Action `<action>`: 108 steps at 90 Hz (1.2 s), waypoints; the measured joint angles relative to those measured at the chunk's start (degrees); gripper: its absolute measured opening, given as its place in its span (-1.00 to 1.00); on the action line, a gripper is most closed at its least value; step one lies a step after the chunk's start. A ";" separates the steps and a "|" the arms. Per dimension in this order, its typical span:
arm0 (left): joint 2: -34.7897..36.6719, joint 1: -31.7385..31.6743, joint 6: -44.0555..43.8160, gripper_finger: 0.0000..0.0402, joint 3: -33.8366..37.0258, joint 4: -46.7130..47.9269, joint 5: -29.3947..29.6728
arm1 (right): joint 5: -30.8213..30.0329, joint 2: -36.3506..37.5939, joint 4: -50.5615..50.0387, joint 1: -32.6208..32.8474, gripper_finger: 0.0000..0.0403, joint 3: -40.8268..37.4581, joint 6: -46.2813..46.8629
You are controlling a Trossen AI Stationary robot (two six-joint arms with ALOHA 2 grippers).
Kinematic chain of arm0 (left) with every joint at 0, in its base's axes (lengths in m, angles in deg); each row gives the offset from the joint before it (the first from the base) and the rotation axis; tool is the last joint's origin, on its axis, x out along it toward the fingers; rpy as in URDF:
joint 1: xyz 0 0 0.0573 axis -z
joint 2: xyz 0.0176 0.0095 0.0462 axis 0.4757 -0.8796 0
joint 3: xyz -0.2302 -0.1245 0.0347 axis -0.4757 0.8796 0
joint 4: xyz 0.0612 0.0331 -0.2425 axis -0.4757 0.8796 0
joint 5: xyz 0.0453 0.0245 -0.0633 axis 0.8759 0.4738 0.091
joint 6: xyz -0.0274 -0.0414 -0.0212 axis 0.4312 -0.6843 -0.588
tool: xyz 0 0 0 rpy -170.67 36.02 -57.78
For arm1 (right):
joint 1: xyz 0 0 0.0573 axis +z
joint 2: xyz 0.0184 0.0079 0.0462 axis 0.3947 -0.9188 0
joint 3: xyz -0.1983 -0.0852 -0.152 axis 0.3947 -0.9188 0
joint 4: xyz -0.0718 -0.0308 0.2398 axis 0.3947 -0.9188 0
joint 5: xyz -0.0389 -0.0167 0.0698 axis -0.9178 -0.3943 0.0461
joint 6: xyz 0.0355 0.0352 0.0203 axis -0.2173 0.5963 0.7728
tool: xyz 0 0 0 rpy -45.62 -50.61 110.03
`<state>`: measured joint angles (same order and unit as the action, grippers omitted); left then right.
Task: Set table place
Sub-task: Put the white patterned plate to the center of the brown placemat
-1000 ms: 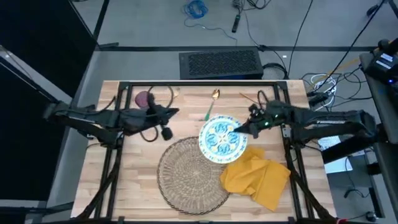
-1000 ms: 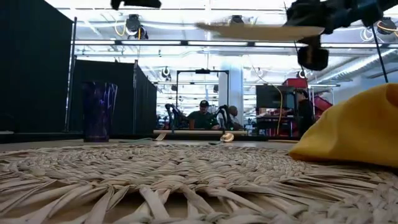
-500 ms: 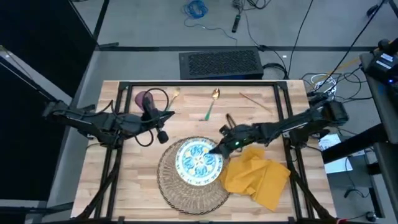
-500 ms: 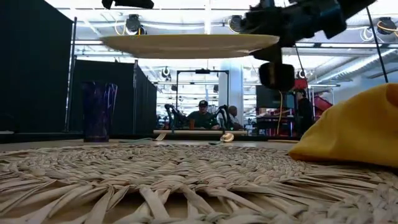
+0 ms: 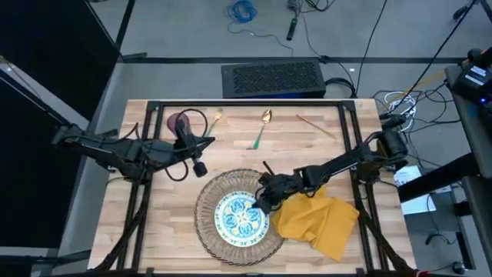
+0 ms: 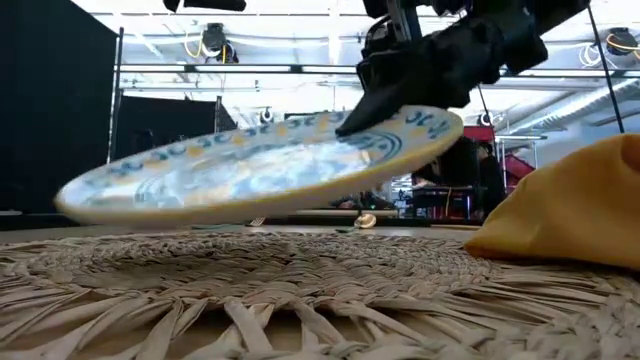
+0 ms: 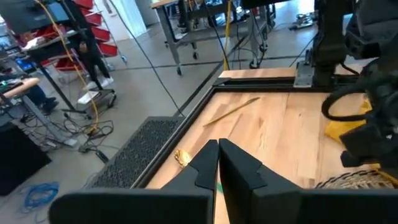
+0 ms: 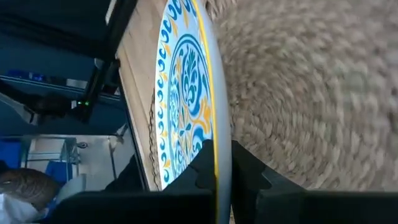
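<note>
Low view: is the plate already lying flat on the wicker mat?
No. The plate hangs tilted above the wicker mat, gripped at its raised rim by the right gripper, with a gap visible under its lower edge.

The right arm stretches long and low across the worktop from its base, wrist bent downward. Its right claw is clamped on the rim of the plate, one finger above the rim and one below. The left arm lies extended from its base, and the left claw has its fingers pressed together.
</note>
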<state>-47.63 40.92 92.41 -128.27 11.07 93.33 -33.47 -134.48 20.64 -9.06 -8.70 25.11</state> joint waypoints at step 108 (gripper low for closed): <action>0.00 0.02 -0.02 -1.00 0.00 -0.05 -0.25 | 0.45 -1.01 -2.86 -1.45 -0.05 0.03 -0.25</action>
<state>-47.63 40.94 92.39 -128.27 11.02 93.08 -33.02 -135.50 17.78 -10.51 -8.67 24.87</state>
